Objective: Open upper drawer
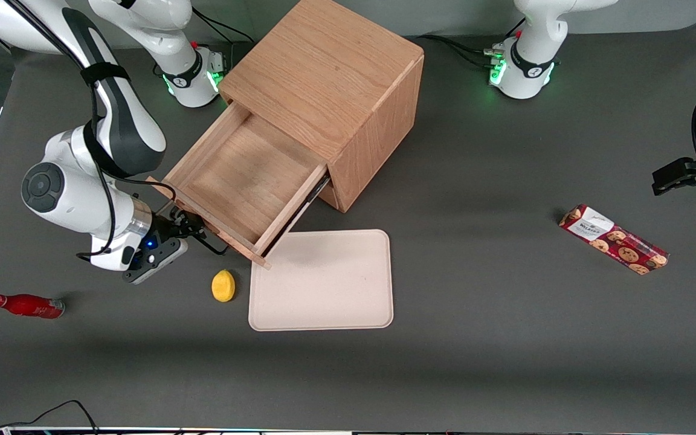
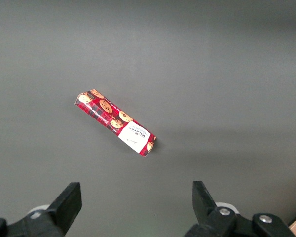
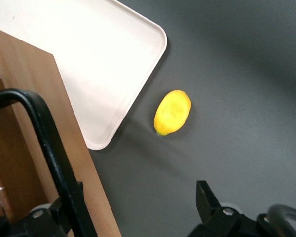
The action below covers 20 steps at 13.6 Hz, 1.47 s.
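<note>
The cube-shaped wooden cabinet point(image 1: 324, 78) stands at the back of the table. Its upper drawer point(image 1: 245, 181) is pulled far out, and the shallow light-wood box shows nothing inside. My gripper point(image 1: 186, 228) hangs just in front of the drawer's front panel point(image 3: 34, 98), at handle height. In the right wrist view my gripper point(image 3: 138, 192) is open. The thin black bar handle point(image 3: 44, 133) runs close along one finger point(image 3: 71, 200), while the other finger point(image 3: 207, 200) stands well clear over the bare table. Nothing is held.
A beige tray point(image 1: 321, 280) point(image 3: 89, 59) lies under the drawer's near corner. A yellow lemon point(image 1: 223, 285) point(image 3: 172, 112) sits beside the tray, close to my gripper. A red bottle point(image 1: 25, 305) lies toward the working arm's end. A cookie pack point(image 1: 614, 239) point(image 2: 116, 122) lies toward the parked arm's end.
</note>
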{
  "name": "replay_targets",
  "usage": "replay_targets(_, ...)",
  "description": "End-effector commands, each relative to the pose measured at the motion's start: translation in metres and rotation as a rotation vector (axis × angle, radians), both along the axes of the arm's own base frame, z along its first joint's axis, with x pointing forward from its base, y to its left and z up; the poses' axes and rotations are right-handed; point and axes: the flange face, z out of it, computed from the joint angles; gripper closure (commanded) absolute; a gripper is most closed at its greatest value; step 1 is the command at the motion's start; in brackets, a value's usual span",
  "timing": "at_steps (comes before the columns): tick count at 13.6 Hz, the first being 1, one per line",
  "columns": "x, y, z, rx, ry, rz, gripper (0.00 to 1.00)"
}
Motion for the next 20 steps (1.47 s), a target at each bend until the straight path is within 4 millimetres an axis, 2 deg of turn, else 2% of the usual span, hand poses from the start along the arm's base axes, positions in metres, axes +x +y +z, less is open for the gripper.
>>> replay_targets(1,0.01,-0.009,0.035,-0.022,0.003,0.002,0.0)
replay_targets(6,0.01,-0.009,0.075,-0.028,0.015,0.003,0.0)
replay_targets(8,0.003,-0.009,0.102,-0.043,-0.004,0.001,0.0)
replay_targets(10,-0.012,-0.01,0.136,-0.077,-0.031,-0.038,0.0)
replay_targets(13,-0.031,-0.041,0.179,-0.116,-0.038,-0.201,0.0)
replay_targets(15,-0.045,-0.06,0.204,-0.124,-0.042,-0.381,0.0)
replay_targets(17,-0.056,-0.072,0.22,-0.129,-0.032,-0.537,0.0)
replay_targets(18,-0.063,-0.075,0.228,-0.134,-0.029,-0.556,0.0)
replay_targets(20,-0.079,-0.095,0.243,-0.139,-0.01,-0.635,0.0)
